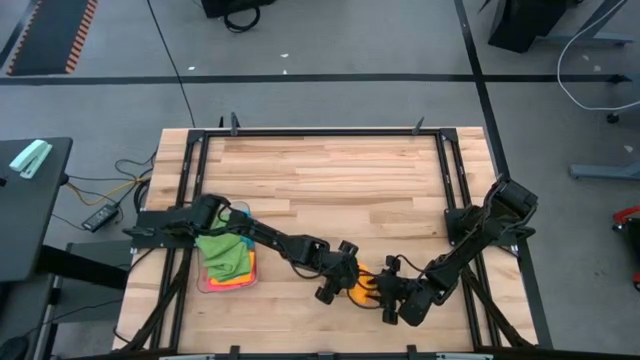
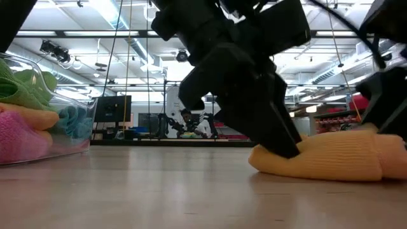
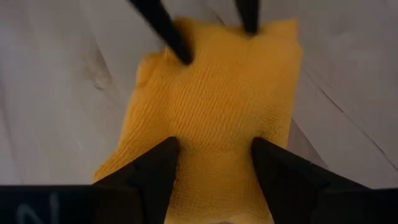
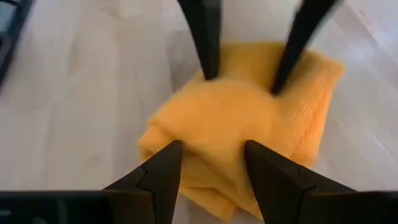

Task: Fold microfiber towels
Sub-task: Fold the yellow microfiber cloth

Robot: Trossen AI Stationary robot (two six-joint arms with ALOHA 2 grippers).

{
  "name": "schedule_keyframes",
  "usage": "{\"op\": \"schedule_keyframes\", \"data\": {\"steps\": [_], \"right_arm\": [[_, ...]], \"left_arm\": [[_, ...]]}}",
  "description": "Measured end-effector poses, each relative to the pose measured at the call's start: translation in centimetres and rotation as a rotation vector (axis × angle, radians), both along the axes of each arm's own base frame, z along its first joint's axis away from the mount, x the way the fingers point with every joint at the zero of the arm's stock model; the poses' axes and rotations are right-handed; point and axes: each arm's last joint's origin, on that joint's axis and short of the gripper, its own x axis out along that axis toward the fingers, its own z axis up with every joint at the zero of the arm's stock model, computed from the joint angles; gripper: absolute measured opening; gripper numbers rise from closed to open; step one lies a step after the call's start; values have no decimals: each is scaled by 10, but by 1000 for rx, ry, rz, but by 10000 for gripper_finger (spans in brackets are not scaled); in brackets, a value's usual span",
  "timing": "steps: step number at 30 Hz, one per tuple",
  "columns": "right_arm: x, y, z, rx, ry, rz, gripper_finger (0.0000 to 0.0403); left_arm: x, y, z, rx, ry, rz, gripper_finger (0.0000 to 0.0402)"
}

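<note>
The wooden table (image 1: 330, 180) carries a clear tray (image 1: 212, 283) near its left front edge, heaped with green (image 1: 222, 254), pink (image 2: 19, 137) and blue (image 2: 71, 121) towels. Near the front middle lies an orange towel (image 1: 362, 291), folded into a thick pad. The left gripper (image 1: 338, 290) and right gripper (image 1: 392, 302) meet over it from opposite sides, each with fingers spread apart and tips pressing down on the cloth, neither pinching it
</note>
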Motion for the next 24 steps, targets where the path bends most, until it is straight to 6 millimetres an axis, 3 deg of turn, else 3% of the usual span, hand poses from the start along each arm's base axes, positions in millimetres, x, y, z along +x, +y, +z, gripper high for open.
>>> {"op": "schedule_keyframes", "data": {"steps": [6,10,19,24], "right_arm": [[4,6,21,-43,-55,34,185],[6,4,24,-96,-99,1,185],[15,2,-18,-109,14,-11,185],[16,1,-24,-73,38,-26,185]], "left_arm": [[-1,1,-3,-14,28,21,229],[-2,-2,-2,-13,25,15,220],[-3,-3,-2,-33,31,37,210],[-3,-3,-2,-43,40,52,216]]}}
